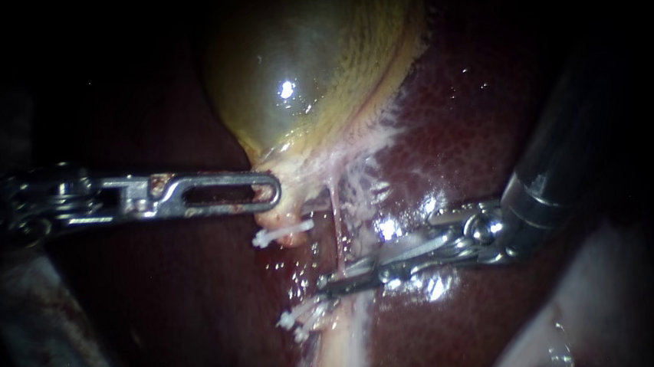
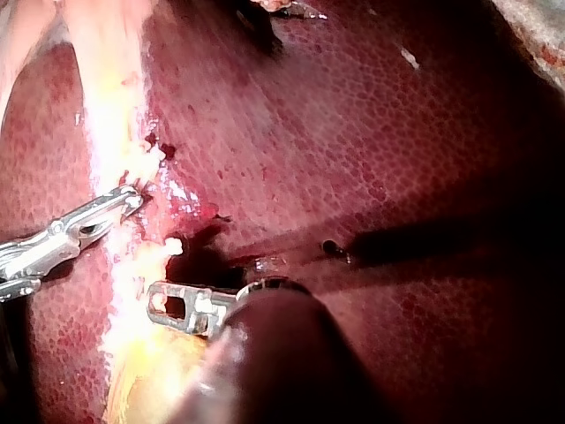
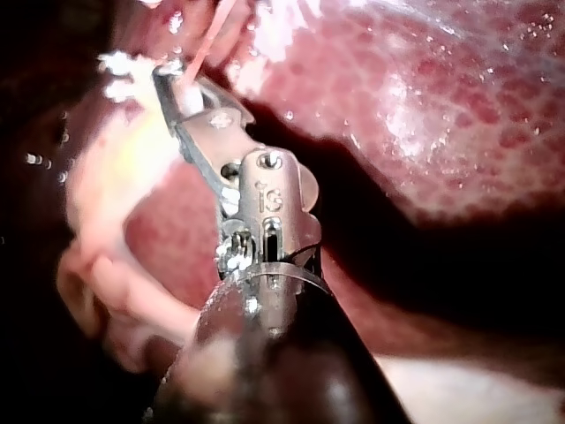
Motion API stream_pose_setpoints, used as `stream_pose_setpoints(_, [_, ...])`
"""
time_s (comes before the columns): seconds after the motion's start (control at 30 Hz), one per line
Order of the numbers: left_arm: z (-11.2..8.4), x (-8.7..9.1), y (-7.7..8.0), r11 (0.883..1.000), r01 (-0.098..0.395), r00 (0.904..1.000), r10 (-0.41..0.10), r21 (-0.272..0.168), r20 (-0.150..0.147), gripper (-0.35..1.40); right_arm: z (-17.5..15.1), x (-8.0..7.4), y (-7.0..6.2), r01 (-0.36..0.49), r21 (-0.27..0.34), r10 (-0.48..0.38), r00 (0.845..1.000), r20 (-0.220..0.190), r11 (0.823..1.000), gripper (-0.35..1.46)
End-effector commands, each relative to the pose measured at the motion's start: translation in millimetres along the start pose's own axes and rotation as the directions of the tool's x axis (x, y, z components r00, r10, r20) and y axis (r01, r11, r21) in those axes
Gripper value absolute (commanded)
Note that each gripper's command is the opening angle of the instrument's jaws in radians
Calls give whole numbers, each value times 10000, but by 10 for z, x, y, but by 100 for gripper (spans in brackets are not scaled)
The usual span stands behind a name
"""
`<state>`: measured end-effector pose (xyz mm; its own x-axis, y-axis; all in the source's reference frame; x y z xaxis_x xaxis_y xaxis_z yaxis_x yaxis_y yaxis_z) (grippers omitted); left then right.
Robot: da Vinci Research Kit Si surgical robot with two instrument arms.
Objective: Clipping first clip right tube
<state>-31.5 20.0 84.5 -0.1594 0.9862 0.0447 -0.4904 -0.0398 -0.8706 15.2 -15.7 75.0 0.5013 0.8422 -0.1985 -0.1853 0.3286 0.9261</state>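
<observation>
Left instrument [image 1: 272,191]: comes in from frame left at mid-height. Its pincer looks clamped on the neck of the gallbladder [image 1: 311,62].
Right tube [image 1: 336,221]: thin pale strand at frame centre, running down from the gallbladder's neck across the liver [image 1: 477,134].
Right instrument [image 1: 332,285]: comes in from the right, with its pincer at lower centre, set across the right tube. The right wrist view shows the pincer gripping a white clip [image 3: 188,95], and the tube passes into it.
Other clips: three white clips [image 1: 282,234], one above and two close together below, left of the right tube. Which strand they sit on is unclear.
Done, my reading: clip positioned around the right tube.
Left to do: cannot tell if the clip is locked. No freed clip shows on this tube, so the final squeeze, release and withdrawal look outstanding.
</observation>
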Motion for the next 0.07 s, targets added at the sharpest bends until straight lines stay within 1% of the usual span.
stream_pose_setpoints(0.03, [0, 0, 0, 10000, -2, 10000, 2, -1, -4, -35, 0, 0, 0, -1, -4, 1, 10000, -1, 10000, -35])
stream_pose_setpoints(0.07, [0, 0, 0, 10000, -2, 10000, 2, -1, -4, -35, 0, 0, 0, 0, -5, 0, 10000, -2, 10000, -35])
